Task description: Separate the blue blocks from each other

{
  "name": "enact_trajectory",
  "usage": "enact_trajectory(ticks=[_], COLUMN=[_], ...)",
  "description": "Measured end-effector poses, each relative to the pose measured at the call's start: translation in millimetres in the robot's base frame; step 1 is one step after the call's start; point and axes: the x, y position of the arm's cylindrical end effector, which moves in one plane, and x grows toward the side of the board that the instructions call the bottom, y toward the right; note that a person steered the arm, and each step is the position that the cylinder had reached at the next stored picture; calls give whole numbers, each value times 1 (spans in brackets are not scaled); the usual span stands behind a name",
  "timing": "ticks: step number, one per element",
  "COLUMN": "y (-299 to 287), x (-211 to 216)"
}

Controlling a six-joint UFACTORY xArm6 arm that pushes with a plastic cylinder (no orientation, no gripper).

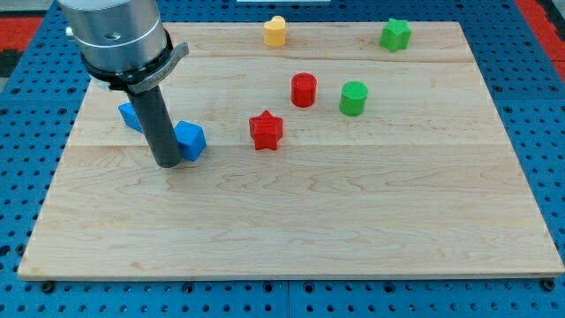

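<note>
Taking the red star block (265, 130) as my landmark, I read the table (291, 230) from the view's left. Farthest left of the star lies one blue block (130, 115), half hidden behind my rod, its shape hard to judge. Next comes my tip (168, 163), set down between the two blue pieces. My end effector is a plain rod with nothing to spread or pinch; it only presses sideways. Just right of the tip, touching it or nearly so, sits the second blue block (190, 140), a chunky faceted shape, near the star's left side.

Right of the star and higher in the view stand a red cylinder (303, 89) and a green cylinder (353, 97). A yellow block (275, 31) lies above the star near the top edge, and a green star block (395, 34) is far up to the right.

I judge the blues are already parted by my rod but not widely. To do this well I would push the right blue piece squarely through its middle toward the view's bottom, into open wood, so it neither spins off nor knocks the star.
</note>
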Motion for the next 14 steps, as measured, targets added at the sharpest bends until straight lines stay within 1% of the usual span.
enact_trajectory(ticks=[1, 2, 3, 4, 5, 8, 10, 11, 12, 13, 14], y=[-3, -5, -6, -37, -63, -33, -30, 11, 93, 108, 10], x=[-10, -41, -62, -74, -67, -66, -64, -93, -99, -94, -93])
